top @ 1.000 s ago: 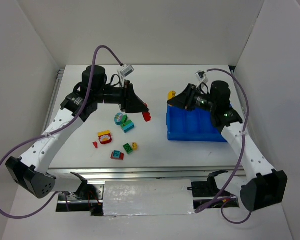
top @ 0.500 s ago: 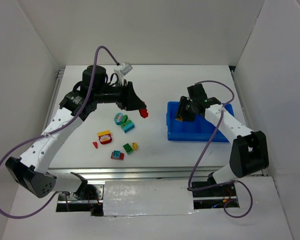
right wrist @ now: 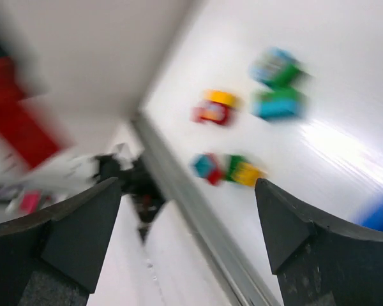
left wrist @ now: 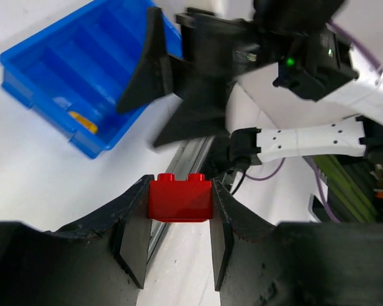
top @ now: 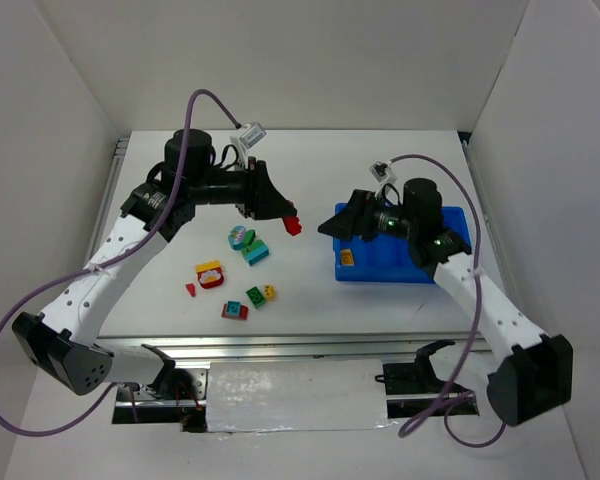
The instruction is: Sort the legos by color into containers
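Observation:
My left gripper (top: 290,221) hangs above the table's middle, shut on a red lego (top: 294,225). In the left wrist view the red lego (left wrist: 180,203) sits squarely between that gripper's (left wrist: 180,191) tips. The blue tray of containers (top: 405,262) lies on the right. A yellow lego (top: 347,258) rests in its leftmost compartment and shows again as the yellow lego (left wrist: 83,122) inside the tray (left wrist: 57,60). My right gripper (top: 330,226) hovers at the tray's left end, open and empty. In the blurred right wrist view the right gripper (right wrist: 188,220) has its jaws wide apart.
Loose legos lie left of centre: a green-teal one (top: 242,237), a teal one (top: 255,252), a red-yellow one (top: 210,273), a small red one (top: 191,290), a green and yellow pair (top: 260,295), a red-teal one (top: 235,311). White walls enclose the table.
My right gripper has opened, and the yellow lego now lies in the tray's leftmost compartment. The right arm has swung to the tray's left end. The left gripper has barely moved.

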Controlling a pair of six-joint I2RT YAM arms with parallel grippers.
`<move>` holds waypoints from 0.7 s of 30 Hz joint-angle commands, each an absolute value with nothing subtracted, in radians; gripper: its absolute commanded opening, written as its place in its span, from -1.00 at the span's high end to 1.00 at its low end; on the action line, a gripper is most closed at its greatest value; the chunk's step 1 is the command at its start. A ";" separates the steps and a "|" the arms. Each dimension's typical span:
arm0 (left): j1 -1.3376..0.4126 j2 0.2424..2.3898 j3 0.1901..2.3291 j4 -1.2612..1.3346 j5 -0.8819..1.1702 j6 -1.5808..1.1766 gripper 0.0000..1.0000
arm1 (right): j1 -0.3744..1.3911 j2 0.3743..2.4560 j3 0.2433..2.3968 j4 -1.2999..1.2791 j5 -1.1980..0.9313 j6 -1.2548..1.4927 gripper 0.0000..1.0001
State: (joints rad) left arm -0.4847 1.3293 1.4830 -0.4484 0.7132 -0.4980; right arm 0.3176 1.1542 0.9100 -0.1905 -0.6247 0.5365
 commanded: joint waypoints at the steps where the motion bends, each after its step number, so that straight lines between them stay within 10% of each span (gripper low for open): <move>1: -0.486 1.342 1.494 -0.332 0.821 -0.532 1.00 | 0.336 1.057 0.819 0.381 -1.066 0.717 -0.85; 13: -0.506 1.316 1.388 -0.161 0.962 -0.646 1.00 | 0.479 1.193 0.908 0.664 -1.063 0.917 -0.71; 16: -0.508 1.309 1.358 -0.124 0.965 -0.667 1.00 | 0.495 1.219 0.913 0.755 -1.077 0.976 -0.36; 19: -0.508 1.310 1.350 -0.118 0.956 -0.675 0.99 | 0.517 1.242 0.916 0.779 -1.097 0.999 0.60; 21: -0.508 1.309 1.367 -0.162 0.921 -0.667 0.57 | 0.517 1.232 0.901 0.732 -1.082 0.973 1.00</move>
State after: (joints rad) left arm -0.4961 1.3300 1.3506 -0.2039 0.9443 -0.6704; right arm 0.4923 1.2446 0.8631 0.6731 -1.0794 0.9577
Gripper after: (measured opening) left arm 0.472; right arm 0.371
